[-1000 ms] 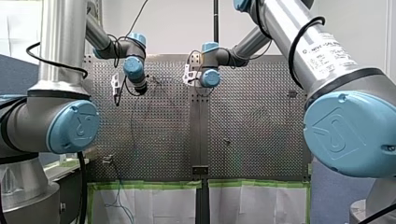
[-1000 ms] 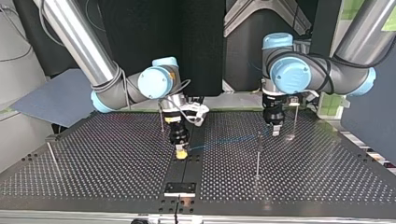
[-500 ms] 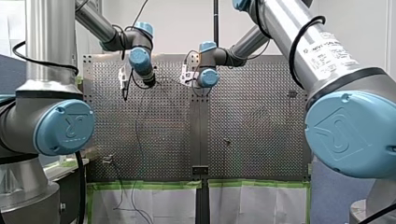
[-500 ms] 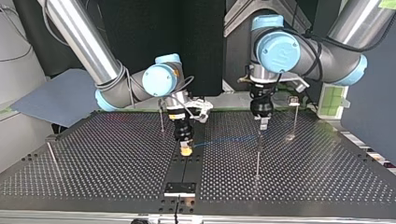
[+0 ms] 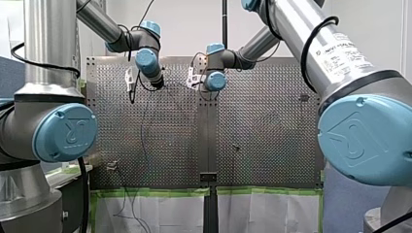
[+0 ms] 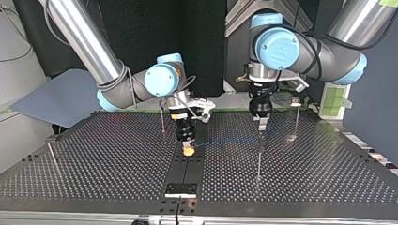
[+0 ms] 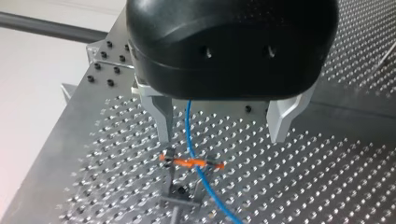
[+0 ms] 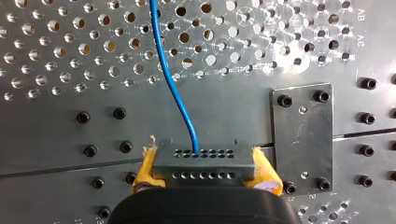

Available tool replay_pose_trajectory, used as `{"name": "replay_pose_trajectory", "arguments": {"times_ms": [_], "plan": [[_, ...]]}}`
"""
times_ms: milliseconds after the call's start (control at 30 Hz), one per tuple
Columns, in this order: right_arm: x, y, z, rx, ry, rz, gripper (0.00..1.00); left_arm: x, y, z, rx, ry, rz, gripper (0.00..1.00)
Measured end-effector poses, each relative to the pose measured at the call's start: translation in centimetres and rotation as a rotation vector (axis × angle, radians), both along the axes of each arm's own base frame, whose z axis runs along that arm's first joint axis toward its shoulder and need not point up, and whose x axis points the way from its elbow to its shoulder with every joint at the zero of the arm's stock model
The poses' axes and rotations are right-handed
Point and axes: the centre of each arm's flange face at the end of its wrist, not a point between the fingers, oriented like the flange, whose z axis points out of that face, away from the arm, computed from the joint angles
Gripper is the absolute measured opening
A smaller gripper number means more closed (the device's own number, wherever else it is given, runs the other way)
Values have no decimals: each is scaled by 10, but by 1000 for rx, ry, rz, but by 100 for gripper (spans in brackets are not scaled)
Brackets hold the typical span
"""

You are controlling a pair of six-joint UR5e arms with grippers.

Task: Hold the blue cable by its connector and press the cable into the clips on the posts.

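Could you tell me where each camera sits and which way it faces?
Front: behind, facing the perforated metal table; my left arm and right arm show.
Top: across the table, facing both arms.
Left wrist: above the post's orange clip; metal fingers show.
Right wrist: over the grey connector; yellow pads show.
Both wrist views share the thin blue cable.

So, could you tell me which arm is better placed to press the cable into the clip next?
Probably left: my left gripper is open astride the blue cable, the orange clip just ahead. My right gripper is shut on the connector.
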Motion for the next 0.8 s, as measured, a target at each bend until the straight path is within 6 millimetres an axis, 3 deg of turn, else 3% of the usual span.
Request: {"name": "replay_pose_trajectory", "arguments": {"times_ms": [800], "plan": [[0,0,0,-2,1,1,0,6,3,4,25,-50,36,99]]}}
